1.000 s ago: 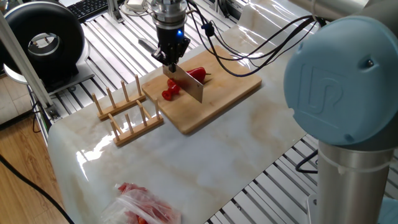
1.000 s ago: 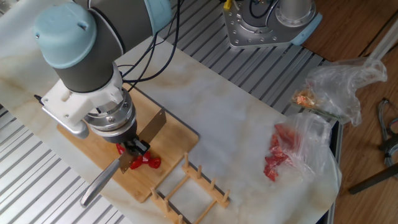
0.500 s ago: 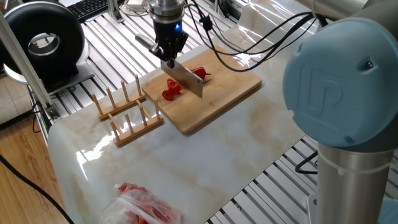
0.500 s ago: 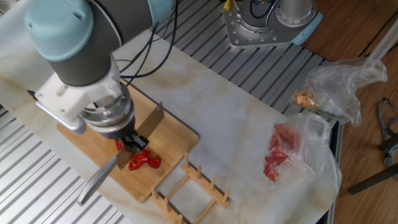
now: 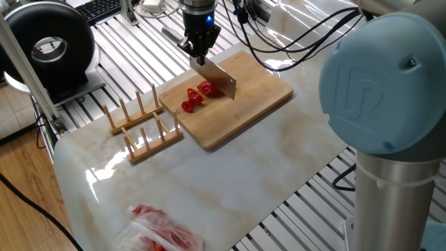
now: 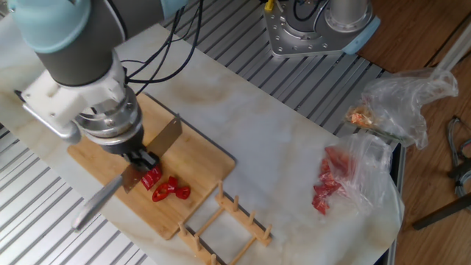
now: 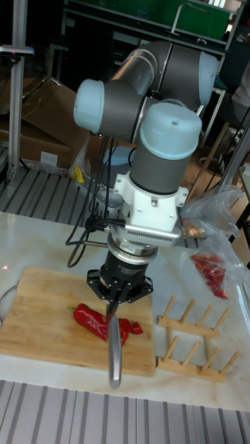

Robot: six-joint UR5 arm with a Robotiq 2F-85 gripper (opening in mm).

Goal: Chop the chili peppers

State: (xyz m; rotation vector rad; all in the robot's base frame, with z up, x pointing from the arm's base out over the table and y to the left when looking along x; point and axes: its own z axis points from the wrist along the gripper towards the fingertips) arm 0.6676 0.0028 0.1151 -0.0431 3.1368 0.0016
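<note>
Over the last second the jaws of the black two-finger gripper (image 5: 200,50), pinching the steel cleaver's (image 5: 221,80) spine, have lifted the blade and shifted it along the glossy red chili pepper (image 7: 97,321) on the bamboo cutting board (image 5: 258,97), with cut red chunks (image 5: 191,101) beside it, indicating another chop is due.

Bright, even overhead light in both fixed views. Strong white glare streaks on glossy marble bench (image 5: 230,174), worst near wooden rack (image 5: 139,125) and far corner. Soft short shadows under cutting board (image 5: 237,104). Sharp focus on bench; big arm joint (image 5: 383,90) close to lens, slightly soft. Tall fixed view dimmer, dark cluttered background, bench lit from above, mild graininess. No obvious edge distortion.
</note>
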